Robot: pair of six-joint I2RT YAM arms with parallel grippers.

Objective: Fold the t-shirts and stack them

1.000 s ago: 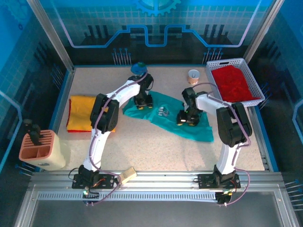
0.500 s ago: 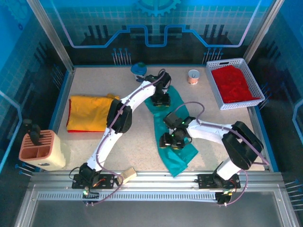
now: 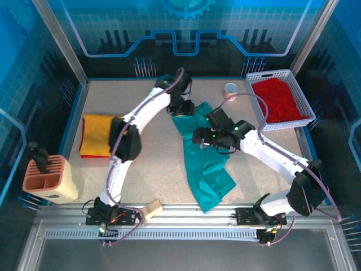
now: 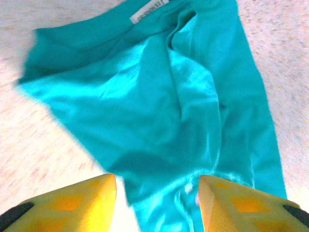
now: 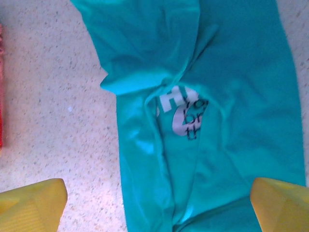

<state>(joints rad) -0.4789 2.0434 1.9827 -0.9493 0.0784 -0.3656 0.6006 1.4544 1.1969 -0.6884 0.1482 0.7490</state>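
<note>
Lowest in the overhead frame, the teal-green t-shirt lies on the bench as a long, rumpled strip running from lower centre up to upper centre. It looks narrowed lengthwise but not yet folded across. Over its middle, the right end effector hangs with its fingers spread wide and nothing held, and the white chest lettering sits creased just beyond them. Further up, at the collar end by the neck label, the left end effector stands partly open above the cloth, gripping nothing as far as I can tell. At mid left the yellow t-shirt rests as a neat folded rectangle, apparently done. In the upper right, the red t-shirt sits crumpled in the white basket. By my reckoning, roughly a third is finished: the teal needs folding and stacking, then the red.
</note>
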